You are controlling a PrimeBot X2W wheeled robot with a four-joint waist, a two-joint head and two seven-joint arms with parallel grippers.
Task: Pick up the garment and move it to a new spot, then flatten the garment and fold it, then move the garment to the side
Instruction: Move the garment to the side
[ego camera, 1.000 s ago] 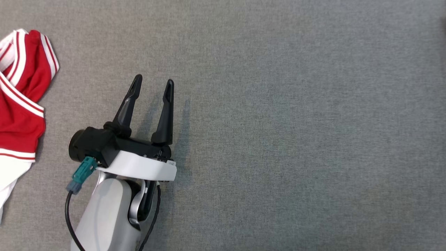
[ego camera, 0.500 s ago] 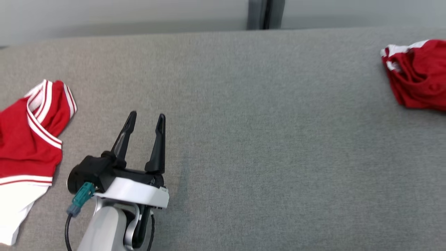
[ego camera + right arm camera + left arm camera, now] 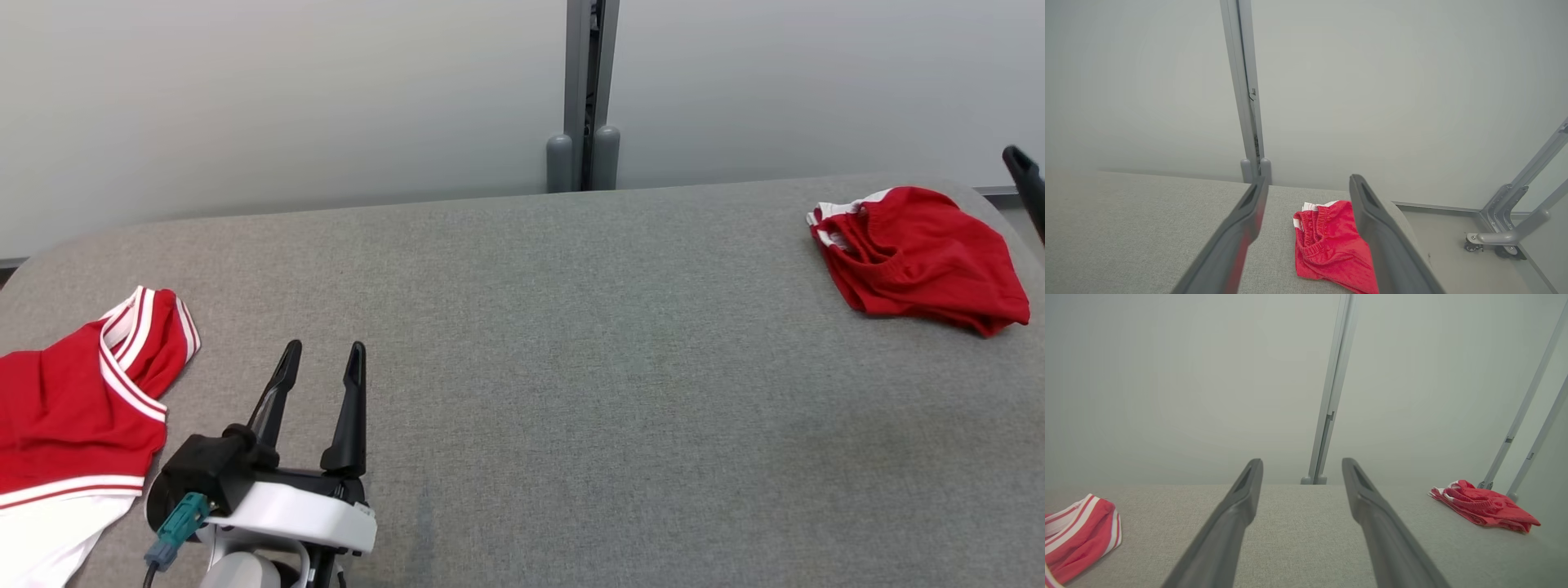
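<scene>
**Item 1. Left claw** [image 3: 324, 349]. Two long dark fingers, spread wide, with nothing between them and nothing touched. It hangs well above the near left part of the grey fabric-covered bench [image 3: 571, 367], fingers pointing towards the far edge. Its spread is as it was a second ago.

**Item 2. Right claw** [image 3: 1309, 179]. Fingers wide apart and empty. In the head view one dark finger [image 3: 1024, 173] shows at the right edge. The right wrist view looks between the fingers at item 3, well short of it.

**Item 3. Crumpled red garment with white trim** [image 3: 918, 257]. A bunched heap at the far right end of the bench, near the rounded corner and untouched. Judged to be the piece to fetch.

**Item 4. Red garment with white stripes** [image 3: 65, 408]. Lies at the near left, beside the left claw but apart from it, and runs past the picture's edge. Whether it is folded cannot be told.

**Item 5. Surroundings.** Pale wall [image 3: 286, 98] and grey metal post [image 3: 584, 82] behind the bench.

**Change noted.** Within the last second the head camera has tilted upward. Bare bench cloth gave way to the far edge, the wall and item 3. This is a shift of view, as neither garment has moved.

**Bearing on the task.** The robot appears to be looking for the garment, with the pick-up not yet begun and the bench's middle free for flattening.
</scene>
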